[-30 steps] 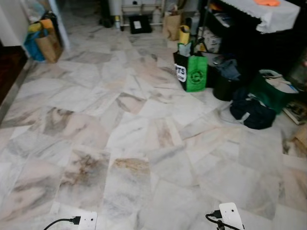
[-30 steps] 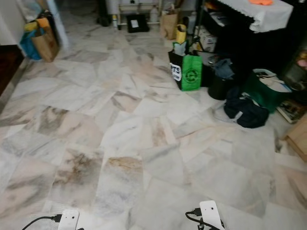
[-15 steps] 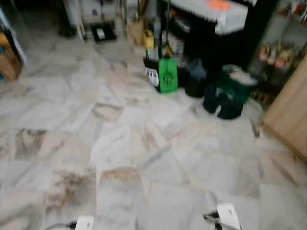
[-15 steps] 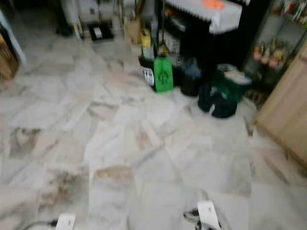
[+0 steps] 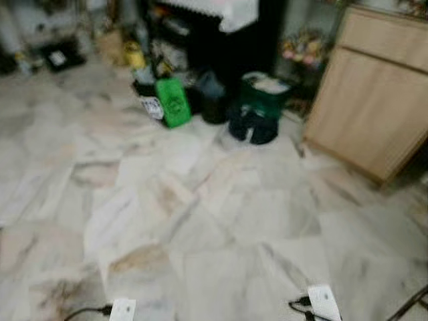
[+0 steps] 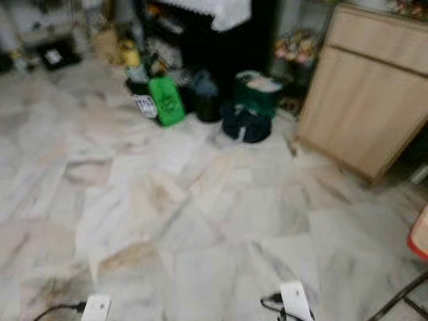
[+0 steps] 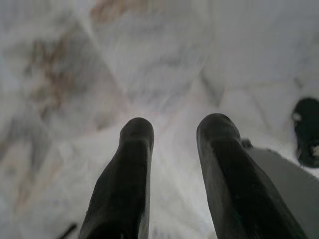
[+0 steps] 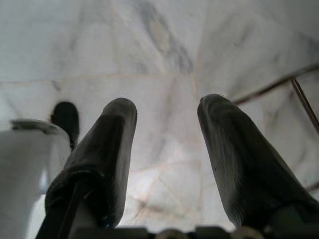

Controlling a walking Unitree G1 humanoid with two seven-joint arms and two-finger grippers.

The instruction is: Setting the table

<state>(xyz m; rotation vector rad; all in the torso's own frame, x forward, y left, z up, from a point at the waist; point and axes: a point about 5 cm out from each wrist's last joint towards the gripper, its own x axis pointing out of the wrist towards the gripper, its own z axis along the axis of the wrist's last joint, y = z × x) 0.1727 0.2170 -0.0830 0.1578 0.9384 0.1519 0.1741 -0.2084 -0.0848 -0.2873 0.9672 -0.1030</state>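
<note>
We see no plate, cup or cutlery here, and only a corner of the desk to set — the task's other things are somewhere beyond what the cameras take in, so we judge this a walking stretch. Our left gripper [image 7: 172,129] hangs over the marble floor [image 5: 200,221] with its two black fingers [image 7: 124,174] apart and nothing between them; our right gripper [image 8: 167,112] hangs the same way, fingers spread and empty.

Ahead, a green bag [image 5: 172,101] stands beside a dark green basket [image 5: 262,100] and a dark bundle [image 5: 251,128] at the foot of a black shelf unit [image 5: 227,47] with a white cloth [image 5: 224,10] on top. A wooden cabinet [image 5: 368,100] stands to the right.

What could go wrong, as we judge it: the head views are blurred, so we may misjudge how near the floor clutter or the cabinet corner is and clip one while walking or turning. A thin dark rod [image 6: 401,301] crosses the floor near our right side, and it could catch a foot or the hanging arm.

The right eye view shows the desk's red-edged corner [image 6: 420,234] above that rod, which the left eye view cuts off. The right wrist view shows thin rods [image 8: 294,89] against the floor near our fingers. The left wrist view shows a dark shape [image 7: 306,132] on the floor, too blurred to name.
</note>
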